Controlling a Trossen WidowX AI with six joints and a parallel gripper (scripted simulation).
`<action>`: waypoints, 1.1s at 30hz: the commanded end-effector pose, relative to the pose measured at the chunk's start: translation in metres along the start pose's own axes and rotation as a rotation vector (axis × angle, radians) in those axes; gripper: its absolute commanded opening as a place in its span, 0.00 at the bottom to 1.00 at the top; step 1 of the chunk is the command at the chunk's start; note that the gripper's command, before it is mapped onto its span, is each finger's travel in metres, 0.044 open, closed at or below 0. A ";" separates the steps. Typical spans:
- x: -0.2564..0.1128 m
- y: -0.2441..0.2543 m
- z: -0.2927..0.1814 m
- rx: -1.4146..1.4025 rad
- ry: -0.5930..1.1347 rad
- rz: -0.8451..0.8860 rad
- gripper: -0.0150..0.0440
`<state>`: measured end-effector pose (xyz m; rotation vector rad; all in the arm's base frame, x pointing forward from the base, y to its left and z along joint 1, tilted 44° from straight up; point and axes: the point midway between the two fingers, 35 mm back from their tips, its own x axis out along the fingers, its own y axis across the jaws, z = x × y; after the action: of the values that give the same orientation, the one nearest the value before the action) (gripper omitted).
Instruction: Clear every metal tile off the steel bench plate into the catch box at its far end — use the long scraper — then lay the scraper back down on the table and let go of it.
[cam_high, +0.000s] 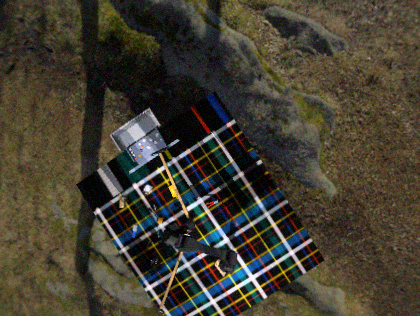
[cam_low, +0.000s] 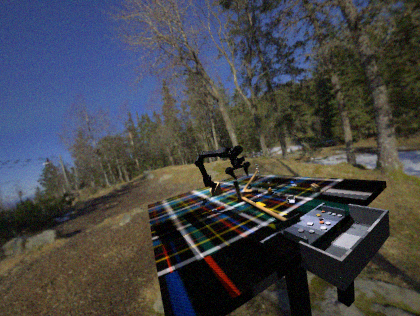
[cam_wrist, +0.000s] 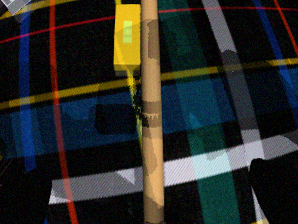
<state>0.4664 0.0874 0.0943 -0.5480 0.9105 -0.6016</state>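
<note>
The long scraper's wooden handle (cam_high: 174, 186) (cam_low: 265, 208) (cam_wrist: 151, 75) lies on the table, its far end at the plate's near edge; its dark head is hard to make out. Several small tiles, white, grey and orange, lie on the steel plate (cam_high: 148, 156) (cam_low: 322, 233). The catch box (cam_high: 155, 119) (cam_low: 367, 246) adjoins the plate's far end; whether tiles lie inside is unclear. My gripper (cam_high: 187, 227) (cam_low: 242, 182) is open and empty, low over the handle's near end. In the wrist view the handle runs down the middle; a dark finger shows at lower right.
A yellow block (cam_high: 173, 190) (cam_low: 261, 204) (cam_wrist: 127, 37) lies close beside the handle. A white object (cam_high: 148, 189) (cam_low: 291, 200) is nearer the plate. A second wooden stick (cam_high: 171, 282) (cam_low: 251, 180) lies behind the gripper. Small red (cam_high: 212, 203) and blue (cam_high: 134, 231) items lie on the tartan table.
</note>
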 end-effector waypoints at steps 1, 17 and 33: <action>-0.006 0.001 -0.011 -0.004 -0.004 -0.007 1.00; -0.037 0.004 -0.048 -0.002 -0.047 -0.008 1.00; -0.062 0.000 -0.088 0.000 -0.097 -0.008 1.00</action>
<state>0.3721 0.1159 0.0874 -0.5681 0.8229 -0.5754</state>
